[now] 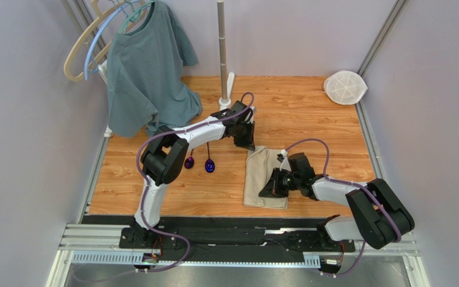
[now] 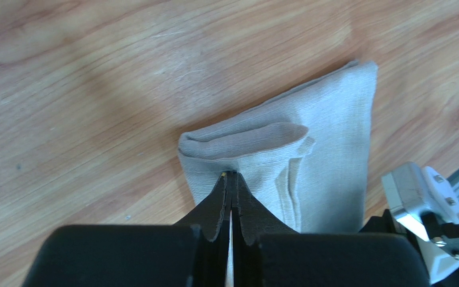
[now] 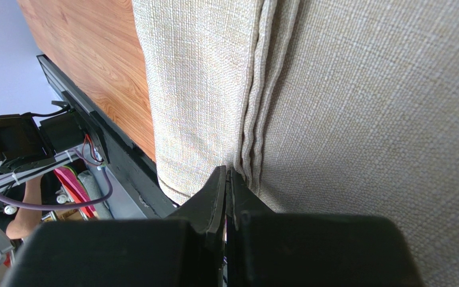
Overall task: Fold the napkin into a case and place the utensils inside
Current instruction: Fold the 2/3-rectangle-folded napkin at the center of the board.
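From the top camera I see the napkin (image 1: pixel 254 170) folded into a narrow oblong. It lies flat on the table (image 1: pixel 310 119), at about 4 o'clock from the table's middle, with its long side running from 12 to 6 o'clock.

The left tool (image 1: pixel 247 145) is at the 12 o'clock end of the napkin. In the left wrist view its fingers (image 2: pixel 217 200) are pressed together. The tips touch the cloth just under a rolled fold at that end of the napkin (image 2: pixel 327 149). I cannot tell if a layer is caught between them.

The right tool (image 1: pixel 266 190) is over the napkin at about 5 o'clock from the napkin's middle. In the right wrist view its fingers (image 3: pixel 214 194) are also pressed together. The tips sit on a long crease where several layers of the napkin (image 3: pixel 363 119) meet. Here too I cannot tell if any cloth is pinched.

The two spoons (image 1: pixel 199 164) lie side by side on the bare wood at about 8 o'clock from the table's middle. They are well apart from the napkin and partly under the left arm.

A grey-green T-shirt (image 1: pixel 148 72) hangs at 10 o'clock, a metal pole (image 1: pixel 222 48) stands at 12 o'clock, and a white mesh disc (image 1: pixel 345 87) rests at 2 o'clock in the far corner.
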